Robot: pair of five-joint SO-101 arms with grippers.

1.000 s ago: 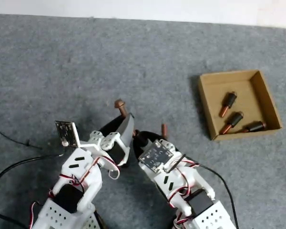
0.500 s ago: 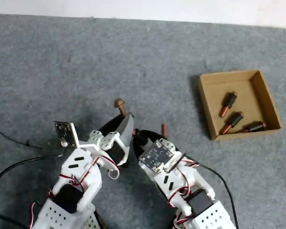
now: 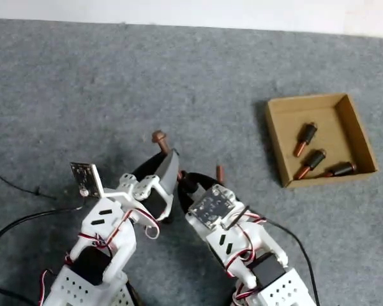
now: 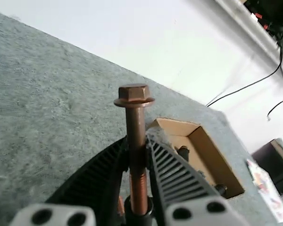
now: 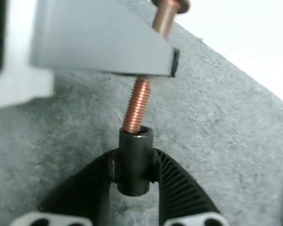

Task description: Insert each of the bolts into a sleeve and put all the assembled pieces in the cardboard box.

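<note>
My left gripper [image 4: 137,139] is shut on the shank of a copper bolt [image 4: 134,117], whose hex head [image 3: 158,137] points away from the arms. My right gripper [image 5: 135,157] is shut on a black sleeve [image 5: 135,176]. The bolt's threaded tip [image 5: 134,110] sits in the sleeve's open mouth. In the high view both grippers meet near the middle front of the carpet, the left gripper [image 3: 169,160] beside the right gripper [image 3: 185,183]. The cardboard box [image 3: 277,137] lies at the right and holds three assembled pieces [image 3: 304,138].
Another copper bolt [image 3: 220,173] rests on the grey carpet just right of the two grippers. A black cable [image 3: 19,189] trails at the left. Open carpet stretches between the grippers and the box [image 4: 205,148].
The left gripper and its bolt have shifted slightly away from the arms and to the left. The right arm has barely moved.
</note>
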